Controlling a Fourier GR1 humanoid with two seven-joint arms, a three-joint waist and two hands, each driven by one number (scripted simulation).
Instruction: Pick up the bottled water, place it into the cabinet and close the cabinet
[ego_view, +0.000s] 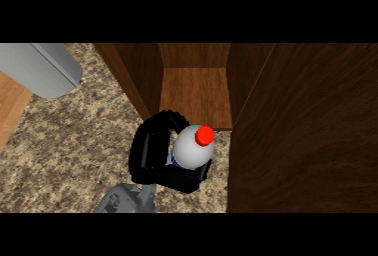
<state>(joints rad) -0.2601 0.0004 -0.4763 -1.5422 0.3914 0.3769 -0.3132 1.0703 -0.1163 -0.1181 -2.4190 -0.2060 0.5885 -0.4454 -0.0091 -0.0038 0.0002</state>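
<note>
The right robot hand (155, 157) is curled round the bottle (193, 147), black fingers arching over its left side and the thumb wrapping beneath, so the hand grasps the bottle. Its grey forearm (127, 200) comes up from the lower edge of the head view, a little left of centre.

The bottle is seen from nearly straight above: a pale, rounded body with a red cap (204, 134) at its upper right. It sits in the hand just in front of the open cabinet (193, 90), at the front edge of the cabinet's floor, and the cap overlaps that edge in the view. Whether the bottle's base touches anything cannot be told, since the hand and the bottle's own body hide it.

The cabinet is dark brown wood. Its inner floor is a lighter brown panel, with side walls rising at left and right. The door (303, 130) stands open at the right, a broad dark wooden slab that runs from the top of the view down to the bottom, just beside the bottle.

The desk (74, 145) has a speckled beige and brown stone top. At its left edge a strip of lighter wood (11, 110) shows. A grey rounded limb (44, 67) lies at the upper left, well apart from the bottle; no hand shows on it.
</note>
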